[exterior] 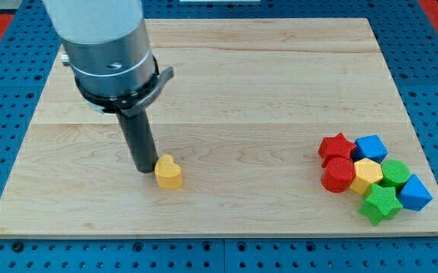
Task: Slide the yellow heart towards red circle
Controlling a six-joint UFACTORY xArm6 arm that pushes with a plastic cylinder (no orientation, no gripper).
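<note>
The yellow heart (169, 173) lies on the wooden board (226, 83), left of the middle and near the view's bottom. My tip (145, 170) stands just to its left, touching or almost touching it. The red circle (339, 174) sits far to the view's right, at the left edge of a cluster of blocks. The rod rises from the tip to the arm's grey body at the view's top left.
The cluster at the view's right holds a red star (336, 146), a blue cube (370, 148), a yellow hexagon (367, 175), a green circle (394, 172), a green star (380, 203) and a second blue block (414, 192).
</note>
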